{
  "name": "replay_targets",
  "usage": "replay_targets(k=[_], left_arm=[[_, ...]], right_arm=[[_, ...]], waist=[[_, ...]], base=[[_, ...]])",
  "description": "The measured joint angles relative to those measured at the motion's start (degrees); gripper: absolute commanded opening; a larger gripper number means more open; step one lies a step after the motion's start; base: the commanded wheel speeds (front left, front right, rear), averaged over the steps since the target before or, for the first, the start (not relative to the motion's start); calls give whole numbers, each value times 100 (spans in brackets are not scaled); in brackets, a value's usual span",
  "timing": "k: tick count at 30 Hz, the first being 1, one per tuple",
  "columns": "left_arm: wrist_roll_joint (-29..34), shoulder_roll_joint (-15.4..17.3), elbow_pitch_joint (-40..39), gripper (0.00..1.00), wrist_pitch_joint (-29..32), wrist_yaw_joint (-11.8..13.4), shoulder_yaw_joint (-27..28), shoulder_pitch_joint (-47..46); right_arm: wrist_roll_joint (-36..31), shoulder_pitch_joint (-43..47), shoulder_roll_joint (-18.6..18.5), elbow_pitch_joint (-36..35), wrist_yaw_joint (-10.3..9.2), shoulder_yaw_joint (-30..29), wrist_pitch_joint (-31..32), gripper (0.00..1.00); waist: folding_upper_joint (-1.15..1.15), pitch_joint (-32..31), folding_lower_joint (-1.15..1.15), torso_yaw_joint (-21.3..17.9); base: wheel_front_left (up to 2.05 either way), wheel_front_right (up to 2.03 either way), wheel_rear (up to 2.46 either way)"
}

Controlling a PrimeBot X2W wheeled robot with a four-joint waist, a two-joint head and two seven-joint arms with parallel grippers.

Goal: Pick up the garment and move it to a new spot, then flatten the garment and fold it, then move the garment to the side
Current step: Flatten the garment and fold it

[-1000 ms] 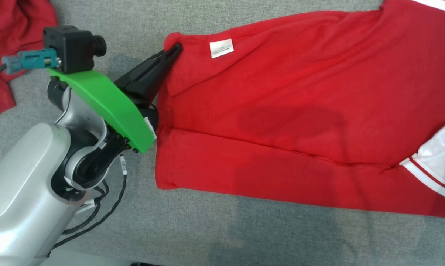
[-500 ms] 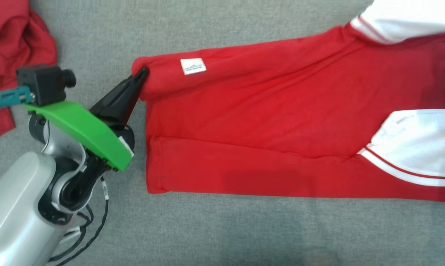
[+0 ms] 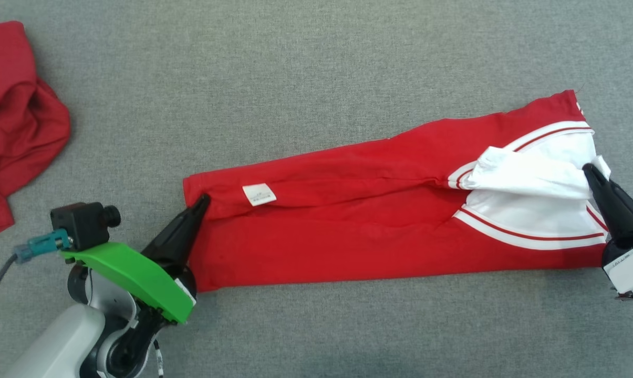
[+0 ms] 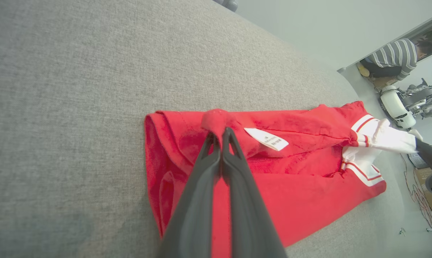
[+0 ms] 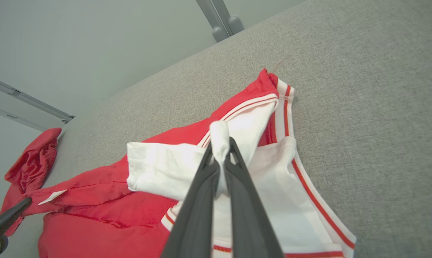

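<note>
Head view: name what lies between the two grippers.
The garment spans the whole stretch in the head view, left gripper pinching its red end, right gripper its white end.

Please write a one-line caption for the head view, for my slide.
Left pincer and right pincer grip opposite ends of the red garment on a grey surface.

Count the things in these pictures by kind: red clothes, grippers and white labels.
Red clothes: 2 (the garment, crumpled heap)
Grippers: 2 (left gripper, right gripper, each shut on the garment)
White labels: 1 (label)
Total: 5
</note>
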Motion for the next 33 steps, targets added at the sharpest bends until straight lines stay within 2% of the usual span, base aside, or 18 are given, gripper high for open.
replay_targets(k=[2,3,4,5,6,9,14,17,21,27,33], left_arm=[[-51,-155,156,0,-75,-40,-86,176],[-45,-183,235,29,-121,-35,-109,211],[18,-188,320,48,-166,-11,-138,231],[131,-187,410,91,-256,7,-167,236],[237,-189,490,100,-387,12,-175,236],[734,-166,736,100,-759,64,-259,250],[1157,-188,984,100,-1256,348,-301,439],[1445,-252,1053,100,-1539,602,-165,533],[1797,-437,1159,100,-1666,769,38,661],[2371,-891,1107,100,-1690,742,594,887],[3100,-1352,1020,100,-1690,535,1138,1278]], right_arm=[[-60,159,-51,108,0,36,-111,0],[-67,202,-81,131,0,48,-144,100],[-123,237,-113,167,0,55,-148,100],[-186,289,-148,175,0,65,-164,100],[-194,324,-160,172,0,46,-180,100],[-178,330,-200,164,0,-142,-186,100],[-438,190,-330,303,0,-339,36,100],[-726,-76,-319,600,0,-360,87,100],[-1058,-309,-185,1184,0,-290,104,100],[-1289,-405,-26,2105,0,-178,20,100],[-1426,-495,-149,2828,0,-23,-170,100]], waist=[[0,-132,0,-52],[0,-172,0,-59],[0,-212,0,-63],[0,-251,0,-63],[0,-289,0,-61],[0,-403,0,-52],[0,-559,0,-39],[0,-596,0,-1],[0,-603,0,113],[0,-619,0,364],[0,-688,0,581]], base=[[0,0,0],[0,0,0],[0,0,0],[0,0,0],[0,0,0],[0,0,0],[0,0,0],[0,0,0],[0,0,0],[0,0,0],[0,0,0]])
